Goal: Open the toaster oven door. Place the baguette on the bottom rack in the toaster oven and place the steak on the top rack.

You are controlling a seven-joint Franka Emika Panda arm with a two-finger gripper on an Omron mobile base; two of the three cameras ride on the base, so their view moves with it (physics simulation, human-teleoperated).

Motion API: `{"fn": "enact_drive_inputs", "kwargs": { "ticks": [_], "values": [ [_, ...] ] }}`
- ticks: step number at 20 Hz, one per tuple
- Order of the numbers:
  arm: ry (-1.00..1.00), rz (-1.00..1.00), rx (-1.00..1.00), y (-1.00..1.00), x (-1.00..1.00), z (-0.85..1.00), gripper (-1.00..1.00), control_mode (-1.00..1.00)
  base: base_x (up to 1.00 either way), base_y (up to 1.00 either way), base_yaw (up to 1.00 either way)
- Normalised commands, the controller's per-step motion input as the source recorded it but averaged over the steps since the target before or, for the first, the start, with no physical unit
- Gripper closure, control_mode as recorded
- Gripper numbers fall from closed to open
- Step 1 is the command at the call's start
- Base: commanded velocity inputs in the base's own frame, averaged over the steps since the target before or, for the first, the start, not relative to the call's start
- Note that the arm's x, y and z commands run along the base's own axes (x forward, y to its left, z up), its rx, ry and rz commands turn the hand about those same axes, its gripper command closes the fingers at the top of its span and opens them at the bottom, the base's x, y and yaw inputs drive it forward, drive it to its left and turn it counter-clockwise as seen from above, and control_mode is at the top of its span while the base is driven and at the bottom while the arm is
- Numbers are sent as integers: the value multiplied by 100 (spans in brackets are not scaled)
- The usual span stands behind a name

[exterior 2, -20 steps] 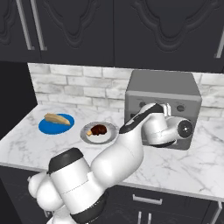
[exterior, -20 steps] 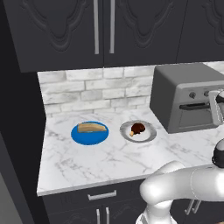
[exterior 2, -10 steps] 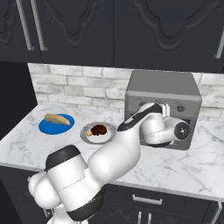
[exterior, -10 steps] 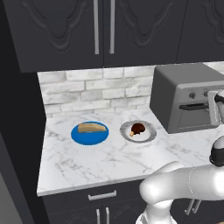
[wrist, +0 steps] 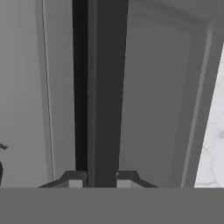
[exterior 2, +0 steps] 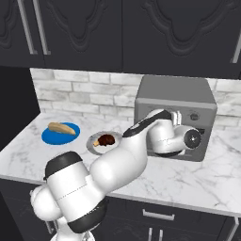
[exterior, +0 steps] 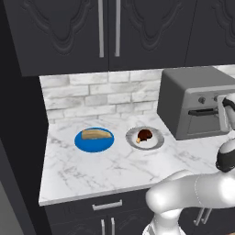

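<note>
Grey toaster oven door [exterior: 206, 120] is shut, your gripper [wrist: 96, 178] pinching its dark bar handle [wrist: 107, 87], so pull it down toward you next.

White marble counter [exterior: 92, 170]; pale brick backsplash [exterior: 92, 94]; dark upper cabinets [exterior: 69, 32] above, dark drawers [exterior: 92, 211] below.

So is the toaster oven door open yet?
No, shut. The toaster oven door sits flat against the front; the claw is clamped on its dark handle.
</note>
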Motion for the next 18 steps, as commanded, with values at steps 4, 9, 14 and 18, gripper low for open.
{"fn": "enact_drive_inputs", "kwargs": {
  "ticks": [4,9,14,18],
  "values": [
    [3,0,0,77,16,-94,100,-100,0,0,0],
    [0,0,0,80,6,-94,100,-100,0,0,0],
    [0,0,0,79,4,-94,100,-100,0,0,0],
    [2,1,0,72,0,-94,100,-100,0,0,0]
  ]
}}
